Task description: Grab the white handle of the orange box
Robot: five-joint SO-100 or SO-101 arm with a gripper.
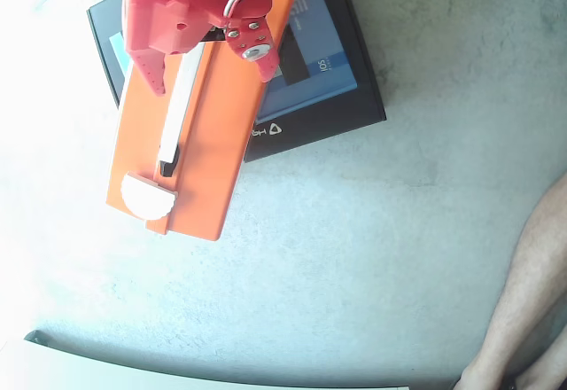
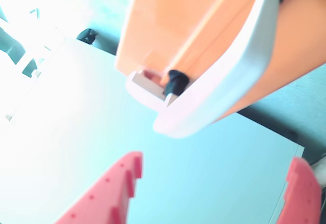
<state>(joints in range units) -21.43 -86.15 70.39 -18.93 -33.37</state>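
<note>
On a pale, sunlit table, the orange box lay lengthwise, its upper part resting across a black box with a blue panel. That support probably kept the far end raised, though glare made the tilt hard to judge. Along the orange lid ran the white handle, a slim arched bar on black end mounts, leaving a gap beneath it for a finger to slip through. Near the case's lower end sat a white half-round latch tab, just beyond the handle's end mount.

I held my red gripper above the upper stretch of the handle in the fixed view, one finger on each side of the bar. My fingers were spread wide and pinched nothing. In the wrist view the two red fingers framed the bottom corners, with the handle and the orange box ahead of them and not yet touched. I kept the jaws apart so the bar could pass between them.

At the right edge of the fixed view, a bare leg stood well apart from the boxes.
</note>
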